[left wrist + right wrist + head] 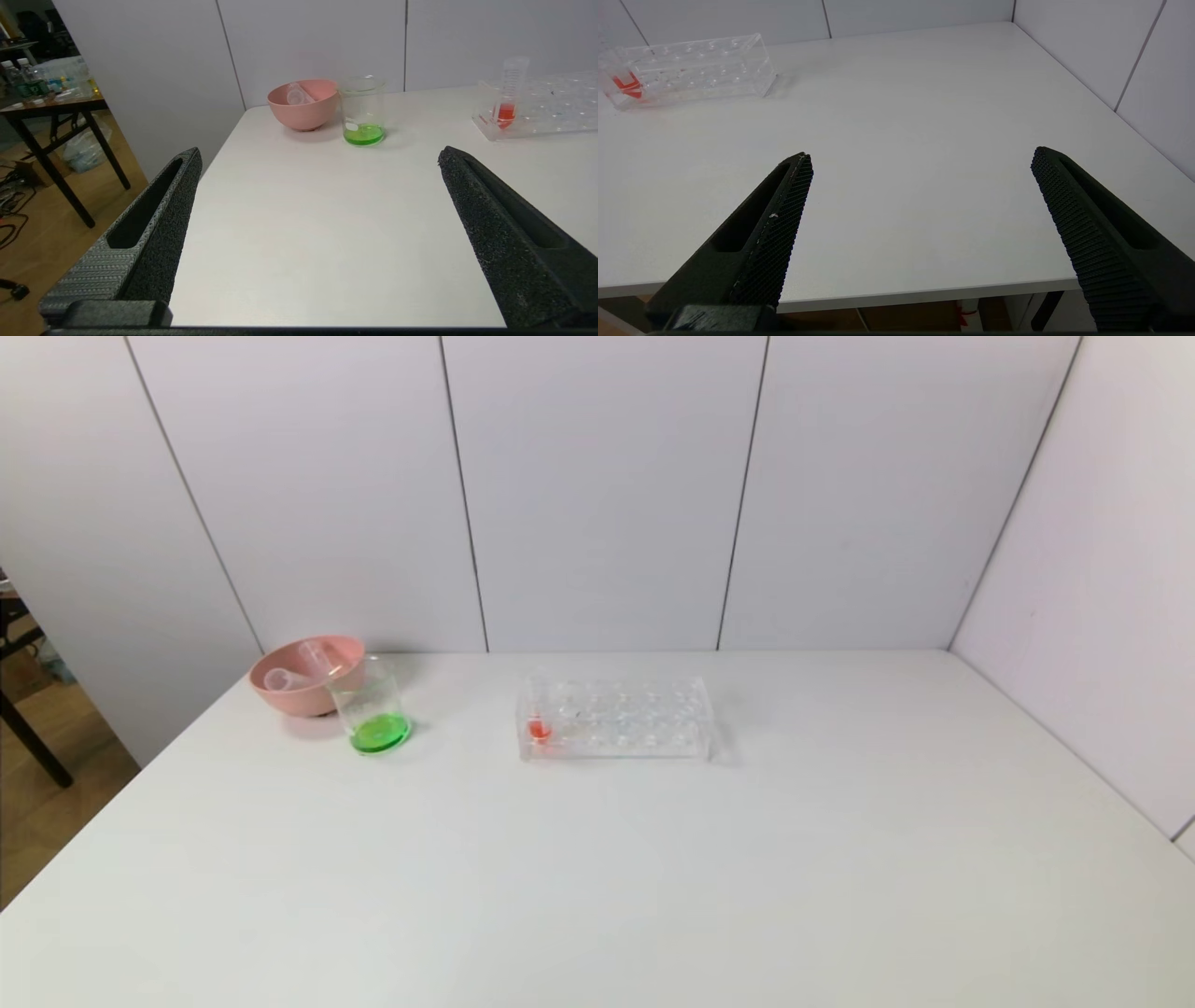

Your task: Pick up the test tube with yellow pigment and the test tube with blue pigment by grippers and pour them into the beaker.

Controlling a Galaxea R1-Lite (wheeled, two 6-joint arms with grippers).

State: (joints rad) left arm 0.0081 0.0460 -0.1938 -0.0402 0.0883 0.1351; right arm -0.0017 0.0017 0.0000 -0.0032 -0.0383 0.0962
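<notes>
On the white table [597, 877], toward its far left, the beaker [371, 707] stands upright with green liquid at its bottom, touching or just beside the pink bowl [299, 681]. Two empty clear tubes [303, 667] lie inside this bowl; I cannot tell which one had yellow pigment and which had blue. Near the middle stands the clear tube rack [616, 719], and a tube with red liquid [507, 100] is upright in its left end. My left gripper [317, 163] hangs at the near left edge of the table, its jaws spread wide and holding nothing. My right gripper [920, 161] hangs at the near right edge, also wide apart and empty.
</notes>
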